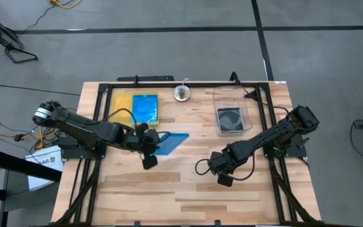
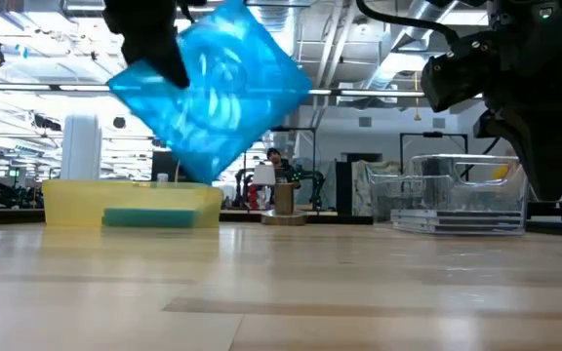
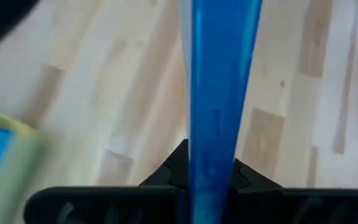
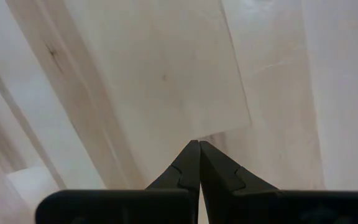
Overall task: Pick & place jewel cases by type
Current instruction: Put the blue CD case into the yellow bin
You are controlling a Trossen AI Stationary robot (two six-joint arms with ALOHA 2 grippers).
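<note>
From above, the left gripper (image 1: 150, 144) is seen clamped on the edge of a blue jewel case (image 1: 171, 142) held over the middle of the table (image 1: 188, 189), much of its fingers hidden under the arm, while a second blue case (image 1: 145, 108) lies in the yellow tray (image 1: 121, 104) and a black-centred case (image 1: 230, 119) lies in the clear tub (image 1: 235, 94); the right gripper (image 1: 222, 171) is held over bare wood with its fingers pressed together on nothing. At table height, the held case (image 2: 213, 90) is shown tilted and clear of the table, its upper corner cut off by the frame, and only a blue strip (image 2: 148, 217) can be made out through the tray wall (image 2: 66, 205), the tub's (image 2: 457, 195) contents being hard to tell. In the left wrist view the case (image 3: 219, 93) is seen edge-on between the fingers (image 3: 176, 168), and in the right wrist view the shut tips (image 4: 199, 163) are seen over plain boards.
</note>
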